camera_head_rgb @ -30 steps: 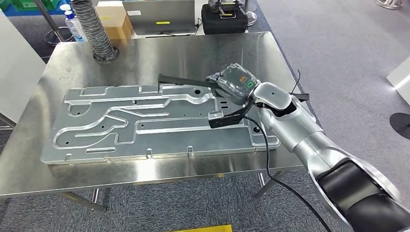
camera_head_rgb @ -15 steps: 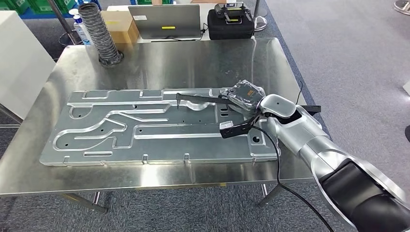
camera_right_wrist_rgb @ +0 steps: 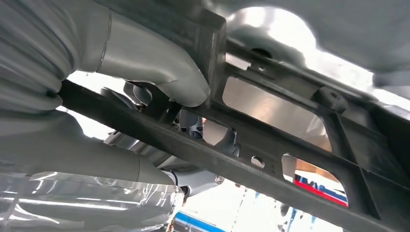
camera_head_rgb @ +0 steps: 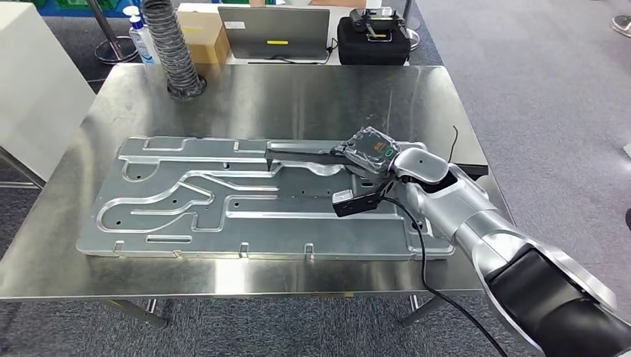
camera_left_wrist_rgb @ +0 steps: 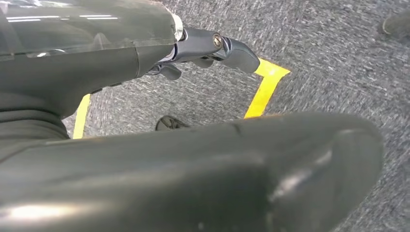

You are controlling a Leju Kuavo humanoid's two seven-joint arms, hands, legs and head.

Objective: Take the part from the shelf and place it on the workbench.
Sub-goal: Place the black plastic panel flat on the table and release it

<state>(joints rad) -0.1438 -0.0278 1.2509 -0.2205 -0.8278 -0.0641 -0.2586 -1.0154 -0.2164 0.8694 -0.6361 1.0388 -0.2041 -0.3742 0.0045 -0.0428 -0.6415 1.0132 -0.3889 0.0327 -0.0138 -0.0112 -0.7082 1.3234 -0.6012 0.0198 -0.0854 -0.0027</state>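
Because your right robot hand [camera_head_rgb: 370,149] holds the dark part [camera_head_rgb: 305,154] low over the desk [camera_head_rgb: 298,89], only setting down and releasing remain.

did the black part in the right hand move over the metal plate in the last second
Yes. Its far tip, judged against the big metal plate, has come down from above the plate's far edge to lie on it. The right hand holds the black part.

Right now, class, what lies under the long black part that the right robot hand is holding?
Under the black part lies the stamped metal panel, resting on the steel workbench. The right robot hand hides the part's middle and the panel below it.
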